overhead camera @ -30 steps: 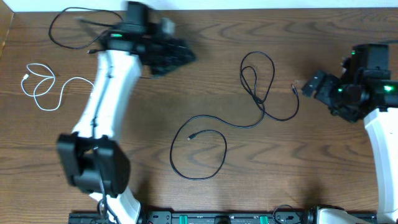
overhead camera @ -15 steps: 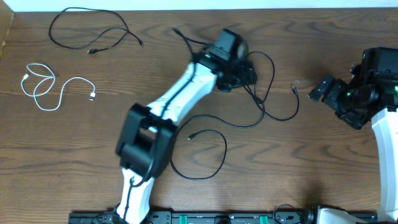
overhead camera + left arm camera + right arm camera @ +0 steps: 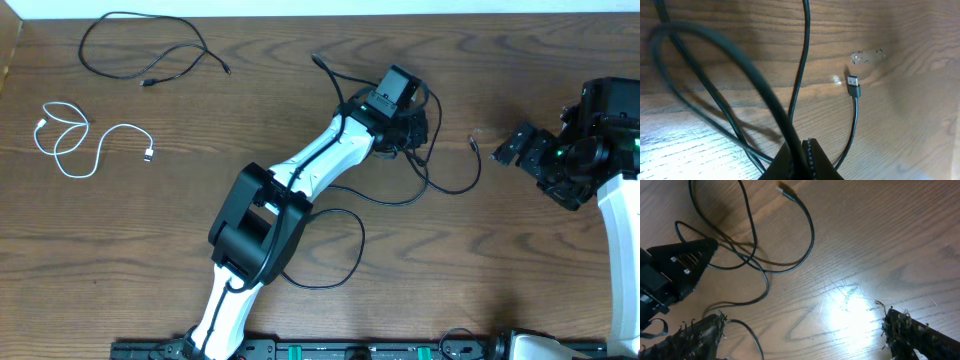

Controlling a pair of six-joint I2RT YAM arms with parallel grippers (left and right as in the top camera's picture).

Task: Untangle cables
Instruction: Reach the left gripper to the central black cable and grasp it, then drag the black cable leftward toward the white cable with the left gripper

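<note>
The longer black cable (image 3: pixel 362 242) winds across the table's middle, with its upper loop under my left gripper (image 3: pixel 413 128). In the left wrist view the left gripper (image 3: pixel 802 159) is shut on a strand of this black cable (image 3: pixel 805 55), and its USB plug (image 3: pixel 854 86) lies flat on the wood just beyond. My right gripper (image 3: pixel 510 143) hovers open to the right of the loop. In its own view the right gripper (image 3: pixel 805 335) stands wide over bare wood, and the cable (image 3: pixel 809 240) curves ahead of it. A shorter black cable (image 3: pixel 147 82) and a white cable (image 3: pixel 148 154) lie apart at the far left.
The left arm (image 3: pixel 300 175) stretches diagonally from the front edge to the middle and covers part of the long cable's lower loop. A scrap of clear tape (image 3: pixel 867 56) sticks to the wood near the plug. The table's back edge runs just above the loop.
The left arm swung from the back left, over the shorter black cable, right to the long cable's upper loop. Its jaws closed on a strand there. The right arm barely moved.
</note>
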